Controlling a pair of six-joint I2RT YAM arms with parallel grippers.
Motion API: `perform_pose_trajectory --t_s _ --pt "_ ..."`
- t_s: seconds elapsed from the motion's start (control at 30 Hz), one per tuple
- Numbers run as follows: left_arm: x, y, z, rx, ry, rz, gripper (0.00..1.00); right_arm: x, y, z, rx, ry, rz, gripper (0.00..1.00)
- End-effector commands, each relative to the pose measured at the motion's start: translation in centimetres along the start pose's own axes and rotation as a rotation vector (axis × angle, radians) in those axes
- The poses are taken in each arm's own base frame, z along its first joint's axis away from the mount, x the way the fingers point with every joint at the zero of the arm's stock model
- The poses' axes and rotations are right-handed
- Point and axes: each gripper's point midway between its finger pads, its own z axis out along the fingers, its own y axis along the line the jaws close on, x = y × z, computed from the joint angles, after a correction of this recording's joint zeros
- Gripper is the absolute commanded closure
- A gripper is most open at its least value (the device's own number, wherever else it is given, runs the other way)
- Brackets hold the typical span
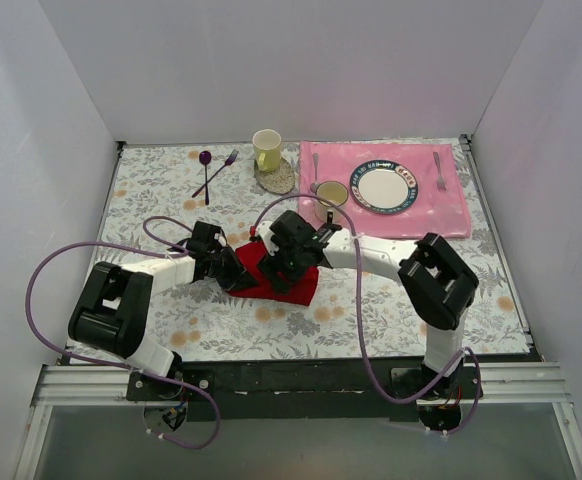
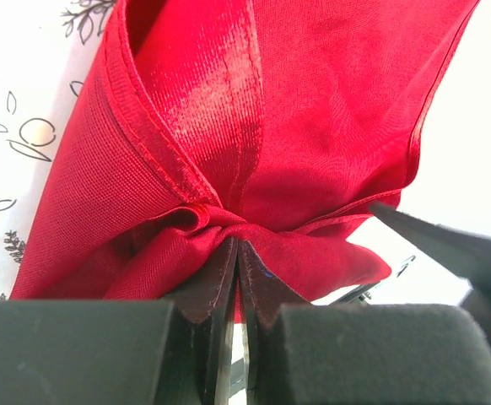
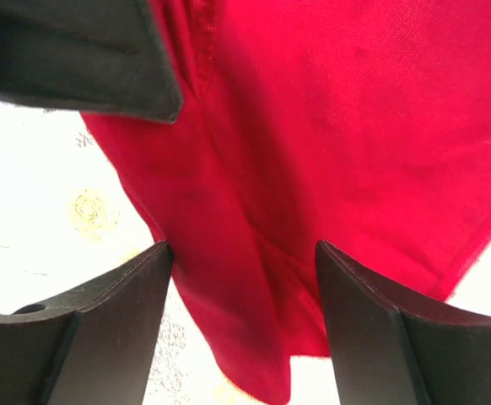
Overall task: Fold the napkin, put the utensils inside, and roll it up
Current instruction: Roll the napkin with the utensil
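We log the bright red soft cloth napkin (image 1: 293, 288) as plain, no print; folds show a glossy sheen in left wrist view. Flat printed tablecloth (image 1: 371, 310): white bkgd w/ grey leaf pattern & tan-orange blossoms. Rectangular pink placemat (image 1: 441, 210): plain. Round ceramic plate (image 1: 382, 187): white centre, dark blue patterned rim. Pale yellow mug (image 1: 267, 150). Purple spoon-and-fork pair (image 1: 211, 172). Robot arm housings (image 1: 371, 252): white & black. Thin looping cables (image 1: 46, 265): purple.

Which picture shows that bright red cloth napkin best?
The left wrist view: the bright red cloth napkin fills it, hem and folds sharp, bunched where the left gripper pinches it. From above, the two grippers hide most of the napkin. The right wrist view shows only plain red cloth between the fingers of the open right gripper.
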Motion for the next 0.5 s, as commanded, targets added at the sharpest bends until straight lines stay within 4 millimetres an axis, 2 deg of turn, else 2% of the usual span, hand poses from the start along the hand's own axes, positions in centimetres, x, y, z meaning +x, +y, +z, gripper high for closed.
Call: perform_pose_trajectory --t_s 0.0,0.1,0.2,0.47 --pt "1.2 5.8 0.3 -0.229 0.007 -0.010 0.96 -2.9 -0.5 -4.2 0.250 -0.068 -0.169 0.23" --pt "1.3 5.8 0.3 -0.227 0.012 -0.008 0.97 -3.6 1.6 -4.7 0.255 -0.112 -0.249 0.22" --pt "1.2 5.7 0.4 -0.228 0.009 -0.006 0.97 -3.1 3.2 -4.1 0.224 -0.118 -0.300 0.25" --pt "1.2 5.5 0.4 -0.224 0.016 -0.010 0.99 -0.7 3.7 -1.7 0.159 -0.107 -0.347 0.37"
